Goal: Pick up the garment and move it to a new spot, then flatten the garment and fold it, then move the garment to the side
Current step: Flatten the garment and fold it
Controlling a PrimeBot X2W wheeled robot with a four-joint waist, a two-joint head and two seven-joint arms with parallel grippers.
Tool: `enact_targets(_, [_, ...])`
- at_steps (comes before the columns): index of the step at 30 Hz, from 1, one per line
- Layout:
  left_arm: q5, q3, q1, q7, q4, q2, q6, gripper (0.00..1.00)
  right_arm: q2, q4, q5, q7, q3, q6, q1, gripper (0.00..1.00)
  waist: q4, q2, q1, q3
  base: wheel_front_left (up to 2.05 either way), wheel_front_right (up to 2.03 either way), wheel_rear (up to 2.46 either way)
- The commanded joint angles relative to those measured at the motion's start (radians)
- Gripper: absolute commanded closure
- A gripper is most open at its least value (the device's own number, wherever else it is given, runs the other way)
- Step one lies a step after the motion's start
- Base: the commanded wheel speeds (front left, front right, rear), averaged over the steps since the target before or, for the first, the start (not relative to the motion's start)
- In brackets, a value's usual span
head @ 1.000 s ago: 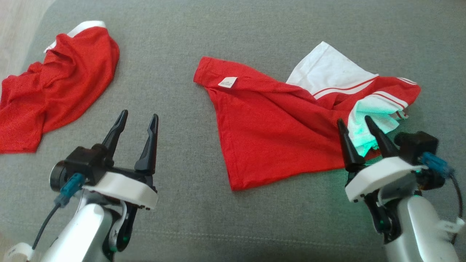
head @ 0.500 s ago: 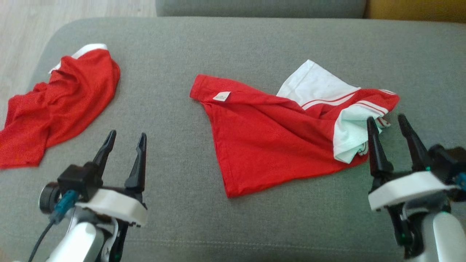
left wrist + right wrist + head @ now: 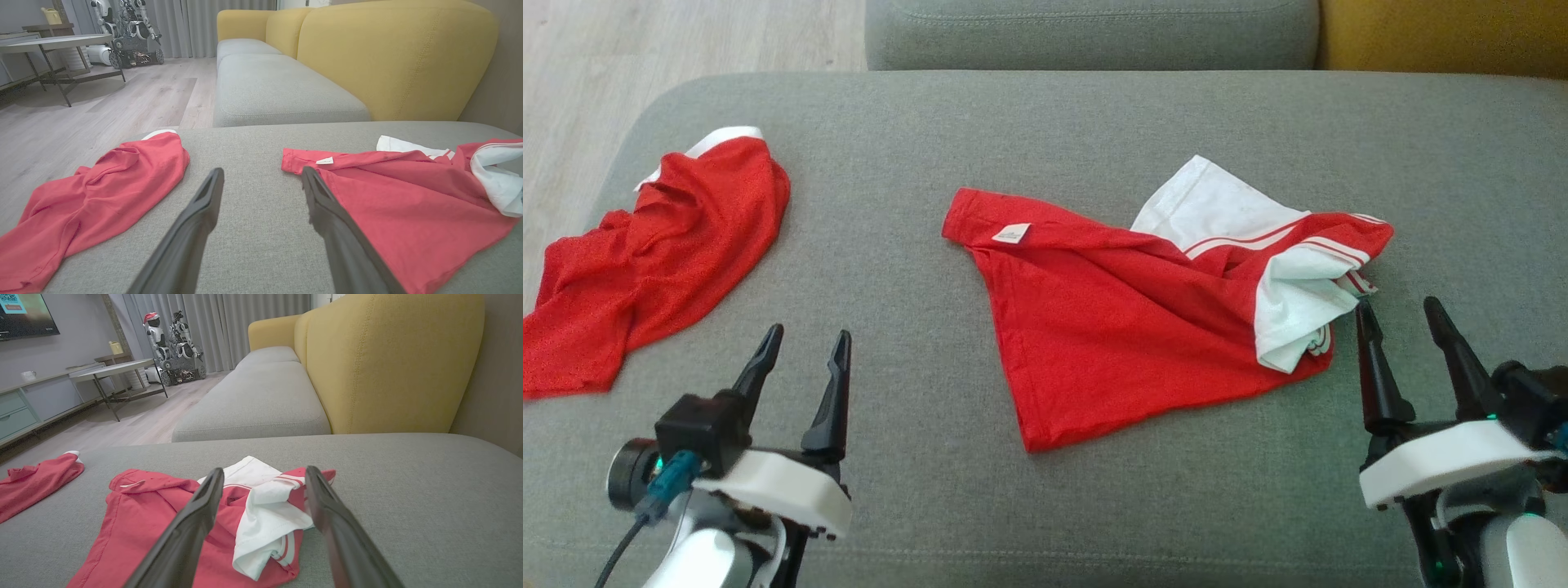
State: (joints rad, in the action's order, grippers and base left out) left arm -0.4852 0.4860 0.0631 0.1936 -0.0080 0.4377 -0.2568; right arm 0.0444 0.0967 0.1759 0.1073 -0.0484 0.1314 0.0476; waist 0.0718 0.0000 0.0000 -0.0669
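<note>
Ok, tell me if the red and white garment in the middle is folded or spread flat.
Neither: it is crumpled. The garment lies rumpled on the grey cushion, its white sleeve bunched over the red cloth.

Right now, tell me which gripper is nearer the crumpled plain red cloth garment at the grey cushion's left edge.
Left. The left gripper hovers just beside the crumpled red garment, toward the cushion's middle; the right gripper is far across, past the red-and-white shirt.
</note>
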Motion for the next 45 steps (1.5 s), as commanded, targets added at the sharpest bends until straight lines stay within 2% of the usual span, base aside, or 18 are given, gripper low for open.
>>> enact_targets(1, [0.003, -0.039, 0.034, -0.002, -0.037, 0.031, -0.009, 0.00, 0.006, 0.044, 0.001, 0.002, 0.021, -0.001, -0.026, 0.00, 0.001, 0.0000, 0.0000, -0.001, 0.00, 0.00, 0.00])
enact_targets(9, [-0.007, -0.032, 0.040, -0.011, -0.040, 0.024, -0.008, 0.00, 0.006, 0.045, 0.006, 0.007, 0.021, -0.001, -0.028, 0.00, 0.005, 0.0000, 0.0000, -0.005, 0.00, 0.00, 0.00])
enact_targets(13, [-0.003, -0.013, 0.068, -0.011, -0.043, 0.013, 0.010, 0.00, 0.006, 0.044, 0.006, 0.010, 0.018, -0.001, -0.031, 0.00, 0.007, 0.0000, 0.0000, -0.010, 0.00, 0.00, 0.00])
enact_targets(19, [-0.007, 0.050, 0.151, -0.034, -0.009, -0.045, 0.063, 0.00, 0.006, 0.041, 0.004, 0.017, 0.022, -0.001, -0.044, 0.00, 0.000, 0.0000, 0.0000, -0.037, 0.00, 0.00, 0.00])
enact_targets(28, [-0.033, 0.206, 0.216, -0.088, 0.194, -0.178, 0.185, 0.00, 0.006, 0.034, 0.008, 0.023, 0.026, -0.001, -0.058, 0.00, -0.033, 0.0000, 0.0000, -0.084, 0.00, 0.00, 0.00])
enact_targets(32, [-0.047, 0.251, 0.221, -0.107, 0.312, -0.220, 0.226, 0.00, 0.006, 0.032, 0.005, 0.026, 0.025, -0.001, -0.060, 0.00, -0.045, 0.0000, 0.0000, -0.097, 0.00, 0.00, 0.00])
enact_targets(40, [-0.068, 0.251, 0.252, -0.080, 0.495, -0.268, 0.241, 0.00, 0.006, 0.039, 0.003, 0.033, 0.005, -0.001, -0.061, 0.00, -0.060, 0.0000, 0.0000, -0.110, 0.00, 0.00, 0.00])
enact_targets(41, [-0.070, 0.253, 0.257, -0.076, 0.507, -0.271, 0.248, 0.03, 0.006, 0.038, 0.005, 0.035, 0.000, -0.001, -0.061, 0.00, -0.060, 0.0000, 0.0000, -0.112, 0.00, 0.00, 0.00])
enact_targets(42, [-0.072, 0.255, 0.262, -0.072, 0.519, -0.275, 0.256, 0.65, 0.006, 0.036, 0.005, 0.036, -0.009, -0.001, -0.063, 0.00, -0.060, 0.0000, 0.0000, -0.112, 0.00, 0.00, 0.00])
enact_targets(43, [-0.073, 0.257, 0.267, -0.067, 0.529, -0.278, 0.263, 1.00, 0.006, 0.033, 0.003, 0.037, -0.021, -0.001, -0.064, 0.00, -0.059, 0.0000, 0.0000, -0.112, 0.00, 0.00, 0.00])
enact_targets(45, [-0.073, 0.263, 0.280, -0.056, 0.555, -0.288, 0.274, 1.00, 0.006, 0.014, -0.001, 0.044, -0.053, -0.001, -0.075, 0.00, -0.055, 0.0000, 0.0000, -0.114, 0.00, 0.00, 0.00])
